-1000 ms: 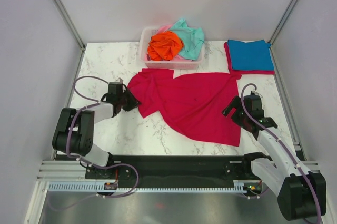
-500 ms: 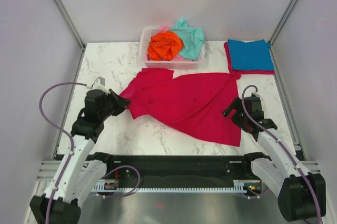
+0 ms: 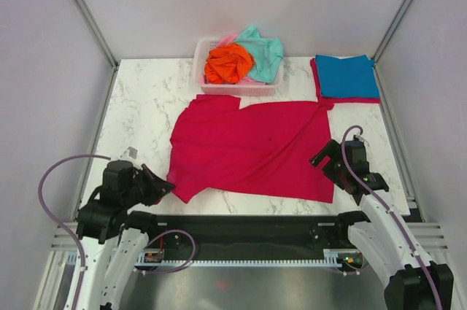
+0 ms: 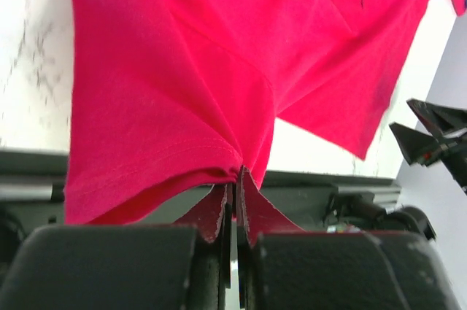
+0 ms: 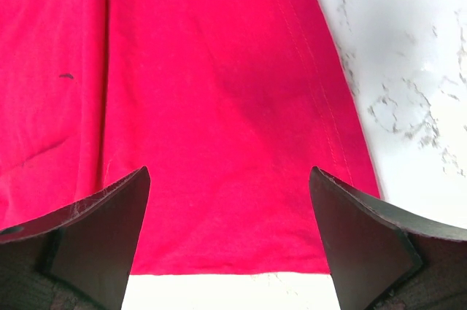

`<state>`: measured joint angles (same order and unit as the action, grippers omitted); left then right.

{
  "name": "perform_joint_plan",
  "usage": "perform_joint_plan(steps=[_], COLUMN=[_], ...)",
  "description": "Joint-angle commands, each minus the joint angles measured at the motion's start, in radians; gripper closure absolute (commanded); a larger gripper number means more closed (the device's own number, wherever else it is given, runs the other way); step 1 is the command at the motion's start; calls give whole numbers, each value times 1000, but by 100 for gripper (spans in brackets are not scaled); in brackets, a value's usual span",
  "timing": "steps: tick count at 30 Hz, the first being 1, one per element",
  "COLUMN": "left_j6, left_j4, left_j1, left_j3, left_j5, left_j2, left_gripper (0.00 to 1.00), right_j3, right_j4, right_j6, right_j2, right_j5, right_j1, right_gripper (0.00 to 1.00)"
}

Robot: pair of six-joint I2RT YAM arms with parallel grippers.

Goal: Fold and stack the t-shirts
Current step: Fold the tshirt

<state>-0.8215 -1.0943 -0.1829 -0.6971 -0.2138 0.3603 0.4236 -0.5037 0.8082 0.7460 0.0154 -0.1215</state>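
1. T-shirts: six in all.
2. Spread on the table: one, the crimson t-shirt [image 3: 252, 149].
3. Heaped in the basket: three, the orange t-shirt [image 3: 228, 63], the mint-teal t-shirt [image 3: 264, 53] and the pink t-shirt [image 3: 225, 38].
4. Stacked at the far right: two, the blue t-shirt [image 3: 346, 75] and a red t-shirt [image 3: 350, 99] showing only its edges beneath.
5. Baskets: one, the white basket [image 3: 237, 90].
6. Grippers: two, the left gripper [image 3: 165, 187] and the right gripper [image 3: 322, 156].
7. Tables: one marble table [image 3: 146, 98].

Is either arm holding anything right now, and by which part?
The left end effector pinches the red shirt by its near left corner. The right end effector is open above the shirt's near right edge, holding nothing.
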Motion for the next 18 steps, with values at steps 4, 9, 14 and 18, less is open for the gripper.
perform_joint_plan(steps=[4, 9, 14, 18], left_j6=[47, 247, 330, 361], left_j4=[-219, -225, -93, 13], left_j1=[-1, -1, -1, -1], left_j3=[-208, -275, -246, -187], left_j5=[37, 92, 96, 27], left_j2=[17, 158, 207, 227], left_gripper=[98, 98, 97, 97], right_j3=[-31, -5, 82, 130], right_j4=[-78, -188, -274, -364], right_j6=[52, 104, 229, 357], right_j2=[-20, -17, 55, 124], right_j5=[0, 160, 306, 356], right_j1=[-6, -142, -350, -498], right_gripper=[2, 2, 2, 2])
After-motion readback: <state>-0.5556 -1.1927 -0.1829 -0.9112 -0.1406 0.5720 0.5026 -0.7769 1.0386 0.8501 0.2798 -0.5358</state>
